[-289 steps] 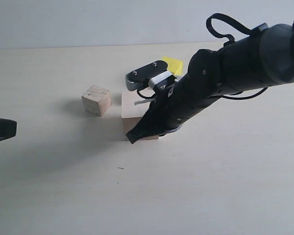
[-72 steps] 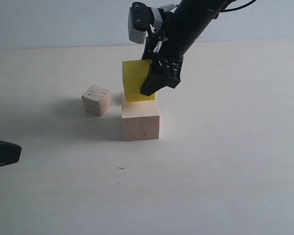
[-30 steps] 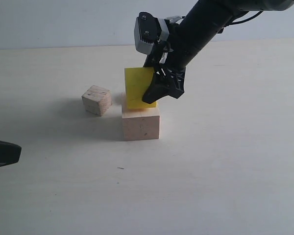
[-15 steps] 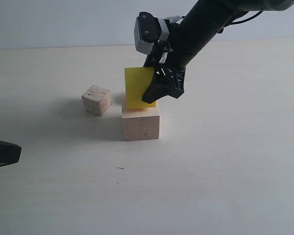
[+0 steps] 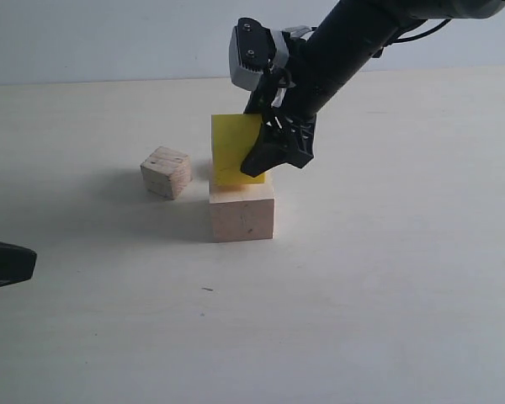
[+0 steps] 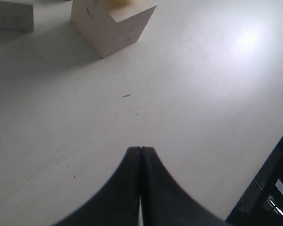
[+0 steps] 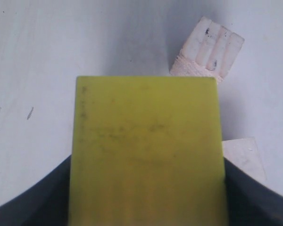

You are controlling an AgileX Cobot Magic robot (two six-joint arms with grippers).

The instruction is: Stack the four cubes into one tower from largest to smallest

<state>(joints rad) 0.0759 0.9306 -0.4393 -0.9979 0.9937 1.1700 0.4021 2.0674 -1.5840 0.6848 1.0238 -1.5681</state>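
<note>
A: What is biggest here?
B: One pale table [image 5: 387, 295]. The right arm [image 5: 353, 42] reaches down over it from the upper right. The left arm shows only as a black tip at the left edge of the exterior view.

A: And the grippers?
B: Two. The right gripper [image 5: 273, 150] has its jaws set wide, clamped on the sides of the yellow cube [image 5: 234, 147]. The left gripper [image 6: 140, 157] is closed on nothing. Its fingers are pressed flat together, high over bare table and well apart from the cubes.

A: How many cubes do you count?
B: Three in view. One large pale cube [image 5: 241, 215] sits on the table near the middle. One yellow cube, smaller, is right over it and slightly tilted, its lower edge at the pale cube's top face — whether it rests there or hangs just clear, I cannot tell. One small wooden cube [image 5: 166, 172] stands on the table to the left of the pale one in the exterior view, near it but not touching.

A: And from the right wrist?
B: The yellow face fills the space between two dark fingers [image 7: 37, 202] — a corner of the pale cube and the small wooden cube show beyond it.
</note>
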